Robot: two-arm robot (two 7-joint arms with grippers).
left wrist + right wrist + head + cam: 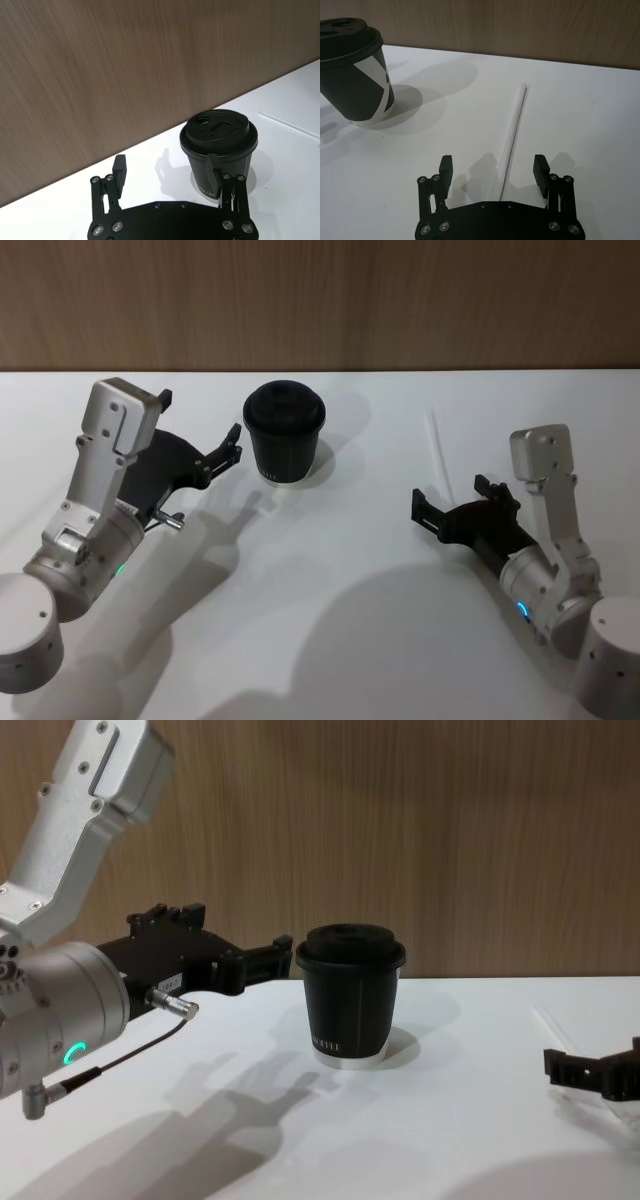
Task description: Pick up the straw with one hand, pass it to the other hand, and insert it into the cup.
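Head view, left to right: the left gripper (232, 452), fingers apart, hovers close beside the lidded black cup (283, 432), which stands upright on the white table (330, 570). Right of the cup, the white straw (436, 445) lies flat on the table. The right gripper (450, 502) sits low at the straw's near end. The right wrist view shows that end between its spread fingers (445, 167), unclamped.

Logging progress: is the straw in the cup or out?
Out. The straw lies flat on the table, apart from the lidded cup, before the open right gripper; left gripper hovers beside the cup.
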